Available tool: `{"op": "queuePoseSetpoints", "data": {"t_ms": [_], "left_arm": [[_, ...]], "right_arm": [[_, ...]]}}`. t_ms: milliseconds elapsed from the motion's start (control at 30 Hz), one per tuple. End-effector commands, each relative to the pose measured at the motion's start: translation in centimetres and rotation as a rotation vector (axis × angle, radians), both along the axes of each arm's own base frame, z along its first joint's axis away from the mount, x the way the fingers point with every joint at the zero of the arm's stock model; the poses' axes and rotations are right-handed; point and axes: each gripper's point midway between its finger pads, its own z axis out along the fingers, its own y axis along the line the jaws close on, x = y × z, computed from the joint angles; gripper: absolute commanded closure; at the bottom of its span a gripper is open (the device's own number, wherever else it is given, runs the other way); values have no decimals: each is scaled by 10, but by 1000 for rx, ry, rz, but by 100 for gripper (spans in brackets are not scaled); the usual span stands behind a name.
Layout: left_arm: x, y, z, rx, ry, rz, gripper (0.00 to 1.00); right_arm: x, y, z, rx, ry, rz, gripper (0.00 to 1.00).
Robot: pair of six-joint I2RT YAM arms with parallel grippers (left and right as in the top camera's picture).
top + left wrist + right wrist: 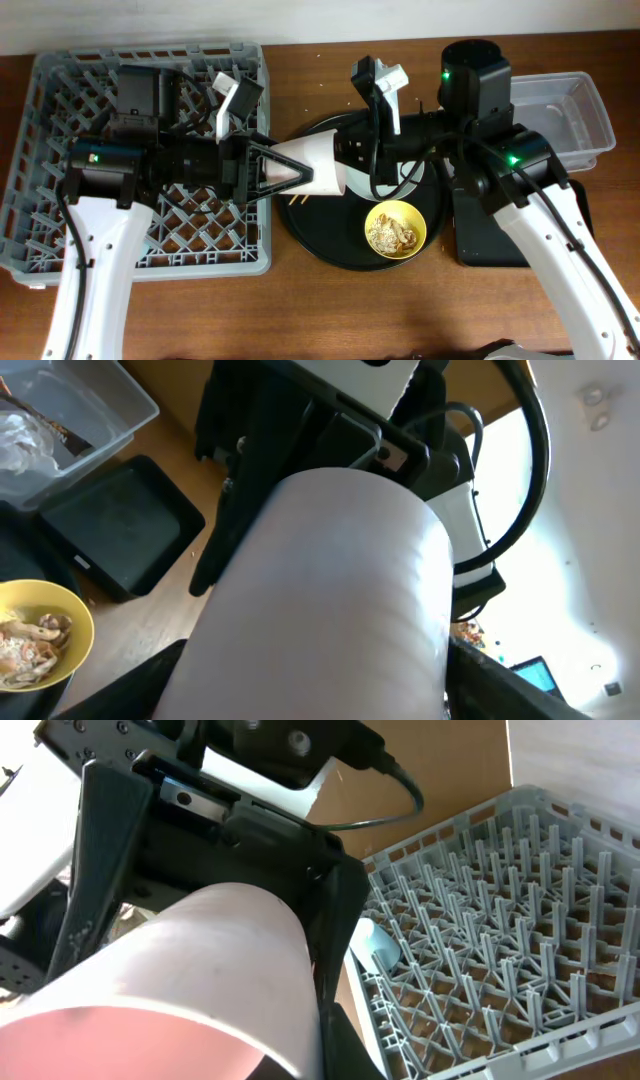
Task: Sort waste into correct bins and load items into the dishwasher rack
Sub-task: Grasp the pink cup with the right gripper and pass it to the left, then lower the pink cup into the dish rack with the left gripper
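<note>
Handover of pink cup [318,166] beside rack [60,100]
We grip it in the right gripper [343,168], long axis pointing at the rack; the left gripper [290,172] straddles it rack-side, clamping not discernible.

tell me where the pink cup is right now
Overhead view, centre: the pink cup lies sideways between the left gripper and right gripper, just right of the dishwasher rack, over the left edge of the round black tray.
</note>
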Motion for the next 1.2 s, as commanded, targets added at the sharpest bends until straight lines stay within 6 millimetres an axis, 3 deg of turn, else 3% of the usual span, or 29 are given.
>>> {"op": "queuePoseSetpoints", "data": {"t_ms": [0, 67, 100, 133, 167, 267, 367, 433, 500, 567, 633, 700, 800, 867, 1167], "left_arm": [[-5, -1, 7, -39, -15, -31, 31], [-5, -1, 8, -39, -19, -31, 36], [-4, -1, 8, -40, -31, -31, 39], [-1, -1, 4, -17, -37, -14, 40], [8, 0, -7, 52, -43, 35, 40], [36, 15, -52, 315, 20, 231, 40], [52, 46, -85, 520, 89, 396, 40], [60, 81, -104, 644, 157, 522, 40], [62, 128, -123, 778, 267, 677, 40], [52, 184, -144, 961, 429, 874, 40], [35, 225, -155, 1113, 542, 1017, 40], [22, 246, -161, 1211, 604, 1092, 40], [11, 252, -180, 1270, 668, 1085, 40], [3, 256, -204, 1326, 714, 1062, 40], [4, 253, -266, 1311, 790, 1082, 39]], "right_arm": [[12, -3, -3, -22, 14, -70, 96], [12, -3, -3, -22, 17, -70, 96], [12, -3, -3, -22, 17, -70, 83], [12, -3, -3, -21, 15, -71, 41], [14, -5, -1, -18, 8, -78, 34], [24, -19, 2, -12, 15, -127, 25], [43, -50, -2, -11, 130, -246, 21], [48, -66, -19, -51, 232, -313, 20], [51, -77, -45, -140, 329, -412, 19], [49, -87, -72, -248, 413, -504, 19], [44, -97, -95, -355, 470, -579, 19], [39, -103, -109, -431, 497, -621, 18], [35, -104, -113, -453, 513, -623, 18], [34, -104, -114, -457, 520, -622, 18], [27, -107, -121, -486, 555, -625, 18]]}}
